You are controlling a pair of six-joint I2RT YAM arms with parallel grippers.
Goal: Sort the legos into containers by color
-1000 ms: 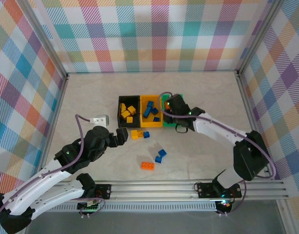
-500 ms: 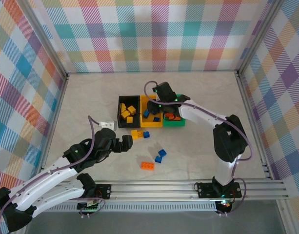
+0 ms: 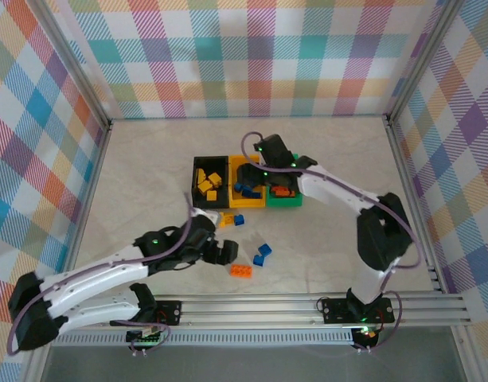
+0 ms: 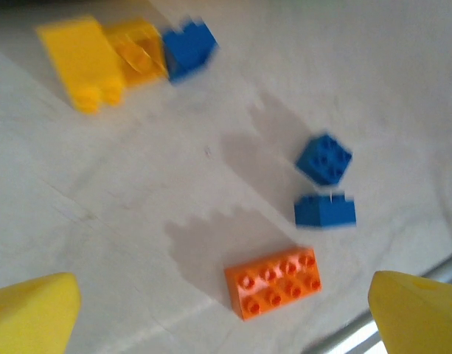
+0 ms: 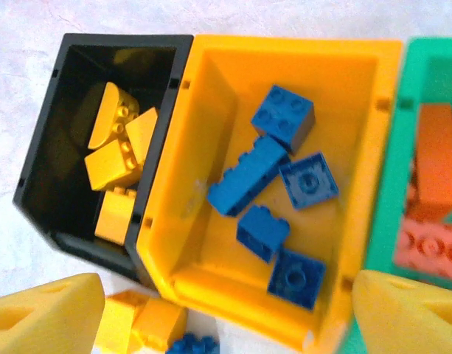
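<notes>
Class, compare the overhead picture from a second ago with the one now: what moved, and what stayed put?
The left gripper swung from in front of the black bin toward the near edge, fingers open, close to the loose orange brick. The right gripper shifted left from the green bin to above the yellow bin, its fingers spread apart. The bins and loose bricks stayed put.

Black rectangular plastic bin (image 5: 122, 40): yellow studded bricks (image 5: 111, 158). Yellow-orange plastic bin (image 5: 167, 214): blue studded bricks (image 5: 248, 181). Green plastic bin (image 5: 391, 147): orange studded bricks (image 5: 436, 158). On the pale, faintly marbled beige tabletop (image 4: 211, 103) lie one loose orange eight-stud brick (image 4: 273, 282), loose blue bricks (image 4: 324, 158) and loose yellow bricks (image 4: 85, 63). Enclosure walls (image 3: 259, 56) are pastel multicolour plaid.
</notes>
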